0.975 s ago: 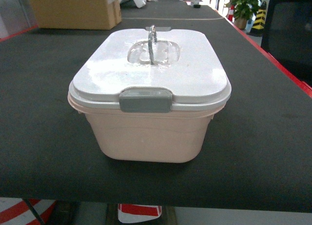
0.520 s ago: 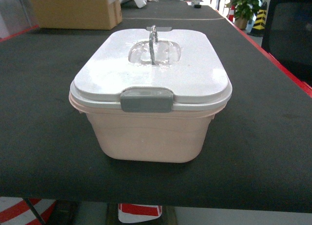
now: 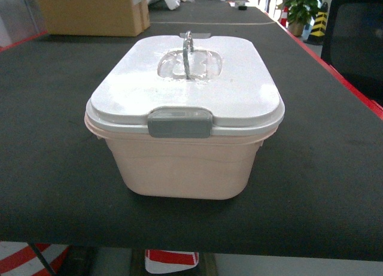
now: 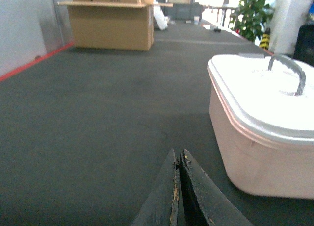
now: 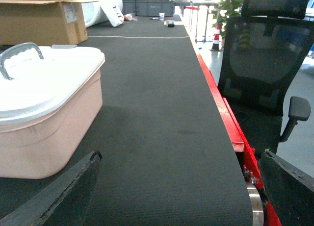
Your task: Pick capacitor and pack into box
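Note:
The box [image 3: 185, 168], a pale pink tub, sits in the middle of the dark table in the head view. Its white lid [image 3: 197, 90] is on, the grey latch [image 3: 179, 121] faces me and the grey handle [image 3: 187, 48] stands upright. No capacitor shows in any view. Neither gripper appears in the head view. My left gripper [image 4: 177, 155] is shut with nothing in it, low over the mat to the left of the box [image 4: 255, 152]. To the right of the box [image 5: 49, 133], my right gripper [image 5: 181, 157] is wide open and empty.
A brown cardboard carton [image 3: 90, 12] stands at the table's far left. The red table edge [image 5: 230, 123] runs along the right, with a black office chair [image 5: 265, 64] just beyond it. A potted plant [image 3: 299, 6] stands at the far right.

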